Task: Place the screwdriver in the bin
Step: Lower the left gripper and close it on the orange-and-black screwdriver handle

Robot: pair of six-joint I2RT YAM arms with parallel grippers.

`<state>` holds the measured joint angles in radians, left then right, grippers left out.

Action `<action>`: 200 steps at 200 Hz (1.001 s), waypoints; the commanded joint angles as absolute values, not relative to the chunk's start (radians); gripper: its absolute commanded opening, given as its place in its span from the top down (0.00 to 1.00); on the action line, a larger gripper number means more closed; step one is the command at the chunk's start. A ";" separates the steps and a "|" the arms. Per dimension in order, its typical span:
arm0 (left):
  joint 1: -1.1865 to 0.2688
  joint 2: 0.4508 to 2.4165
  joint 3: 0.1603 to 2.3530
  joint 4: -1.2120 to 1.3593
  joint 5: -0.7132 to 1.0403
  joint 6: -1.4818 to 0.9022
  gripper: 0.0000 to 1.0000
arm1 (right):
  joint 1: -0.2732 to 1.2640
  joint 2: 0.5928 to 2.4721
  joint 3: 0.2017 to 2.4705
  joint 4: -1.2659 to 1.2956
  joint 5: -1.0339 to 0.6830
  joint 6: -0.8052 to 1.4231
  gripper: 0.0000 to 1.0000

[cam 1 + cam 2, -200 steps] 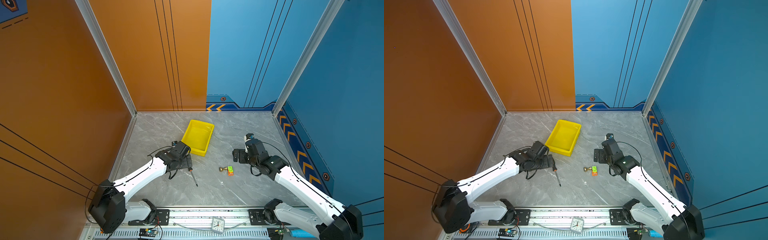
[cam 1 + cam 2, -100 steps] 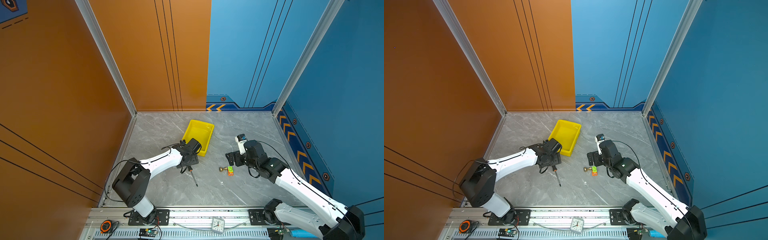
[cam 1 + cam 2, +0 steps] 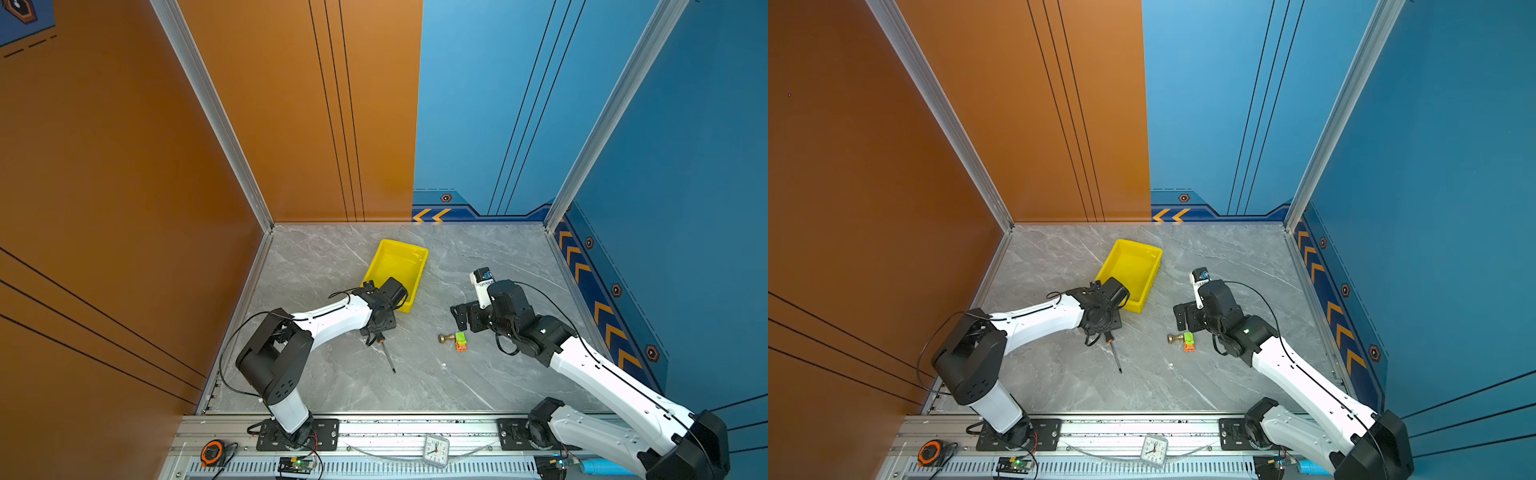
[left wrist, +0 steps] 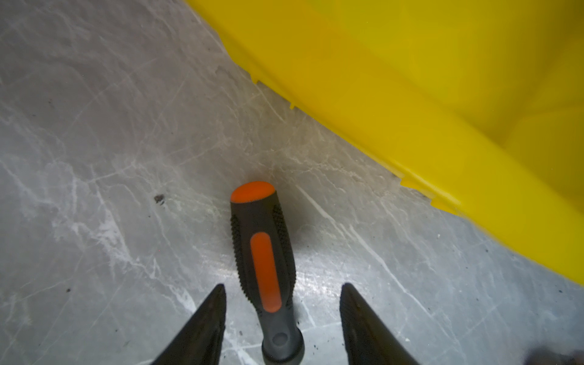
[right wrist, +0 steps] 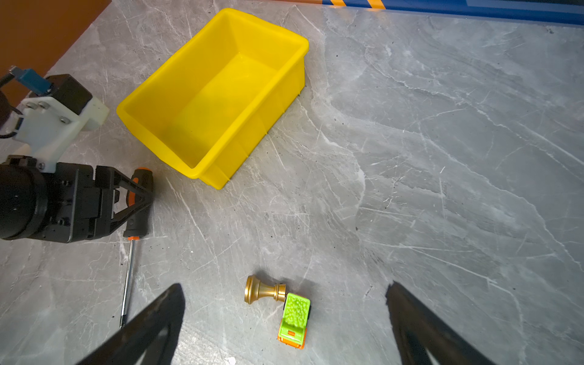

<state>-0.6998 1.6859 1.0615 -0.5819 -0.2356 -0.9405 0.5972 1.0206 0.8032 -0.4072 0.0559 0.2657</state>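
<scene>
- On the grey marble-patterned worktop (image 5: pixel 410 158), just beside the near corner of the bin (image 5: pixel 177 88), the screwdriver (image 4: pixel 264 268) lies flat, handle end toward the bin, shaft pointing away from it.
- Handling, as judged: light, rigid, unlikely to be damaged; the round shaft (image 5: pixel 128 278) is thin, smooth and likely slippery, so a hold there could roll.
- Best hold, as judged: the thick handle, whose black knurled flanks and orange inlay should give friction.
- Left end effector (image 4: pixel 282 289): fingers (image 4: pixel 208 313) straddle the handle, a gap visible on each side; open, not yet gripping.
- Bin: bright yellow moulded plastic, rectangular, rolled rim, glossy bare floor, ribbed outer wall.
- Right end effector (image 5: pixel 284 300): jaws wide apart, empty, above the worktop, well apart from the screwdriver.
- Nearby: a brass-coloured knob (image 5: pixel 264 289) on its side, touching a green-and-orange toy truck (image 5: pixel 294 319).
</scene>
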 commanded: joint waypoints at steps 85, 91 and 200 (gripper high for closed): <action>-0.724 1.763 0.989 -0.540 -0.262 -0.969 0.51 | 0.606 0.989 0.792 -0.408 0.085 0.261 0.00; -0.725 1.765 0.986 -0.540 -0.265 -0.972 0.52 | 0.606 0.987 0.792 -0.408 0.087 0.261 0.00; -0.744 1.727 0.941 -0.541 -0.264 -0.986 0.85 | 0.603 0.974 0.784 -0.393 0.078 0.255 0.00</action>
